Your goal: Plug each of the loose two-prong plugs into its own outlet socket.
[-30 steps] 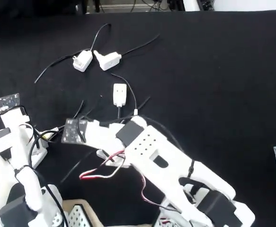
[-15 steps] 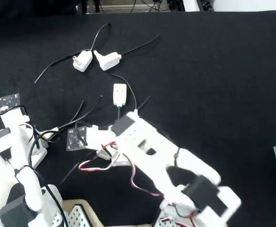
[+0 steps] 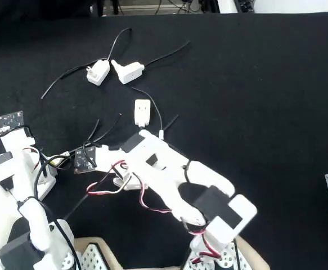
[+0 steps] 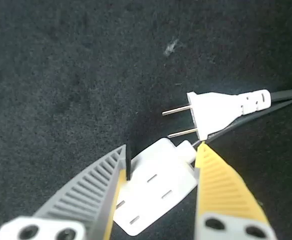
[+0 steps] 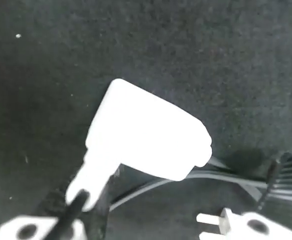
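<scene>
My left gripper (image 4: 163, 150) is shut on a white outlet socket (image 4: 156, 192), one grey and one yellow finger pressing its two sides. Just beyond it a white two-prong plug (image 4: 218, 107) lies on the cloth, its prongs pointing away from its black cord. In the high view the left gripper (image 3: 54, 166) is at the near left, and my right arm's wrist (image 3: 90, 157) hangs to the right of it. The right wrist view has a blurred white body (image 5: 146, 132) on a black cord and another pronged plug (image 5: 231, 220) at the edge.
Three more white sockets lie farther back on the black cloth: two side by side (image 3: 98, 72) (image 3: 128, 71) and one nearer (image 3: 142, 112). Thin black cords (image 3: 104, 132) trail between them and the arms. The right half of the table is bare cloth.
The right arm's elbow and upper links have swung in from the near right while its wrist came down. A black cord end shifted outward. The left arm kept still.
</scene>
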`<state>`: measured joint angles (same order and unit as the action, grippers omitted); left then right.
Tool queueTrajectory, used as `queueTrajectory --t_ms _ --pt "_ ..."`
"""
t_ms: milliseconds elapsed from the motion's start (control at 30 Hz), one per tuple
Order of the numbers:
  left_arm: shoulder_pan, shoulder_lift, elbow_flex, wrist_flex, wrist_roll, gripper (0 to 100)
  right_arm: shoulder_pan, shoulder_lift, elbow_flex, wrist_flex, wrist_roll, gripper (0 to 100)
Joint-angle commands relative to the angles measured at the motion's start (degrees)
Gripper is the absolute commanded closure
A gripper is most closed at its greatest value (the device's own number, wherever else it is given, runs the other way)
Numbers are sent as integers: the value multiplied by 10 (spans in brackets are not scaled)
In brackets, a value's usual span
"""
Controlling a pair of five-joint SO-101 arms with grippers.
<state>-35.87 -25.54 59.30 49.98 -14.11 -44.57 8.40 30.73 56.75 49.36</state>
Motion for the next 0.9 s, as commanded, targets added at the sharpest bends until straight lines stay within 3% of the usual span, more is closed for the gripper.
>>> queueTrajectory --t_ms 0,133,333,400,700,867 --pt "-7 -13 0 -6 0 777 3 19 -26 -15 5 568" --pt "-7 -13 0 -6 0 777 -7 32 -25 -12 5 603" --pt "-7 -13 0 -6 0 777 -19 33 -26 -14 -4 906" --pt "-7 -13 0 -6 0 777 -16 32 -36 -15 -37 992" --pt "-7 -13 1 -6 0 777 -13 32 -102 22 -116 986" --pt "-7 -13 1 -6 0 777 33 32 -167 62 -149 986"
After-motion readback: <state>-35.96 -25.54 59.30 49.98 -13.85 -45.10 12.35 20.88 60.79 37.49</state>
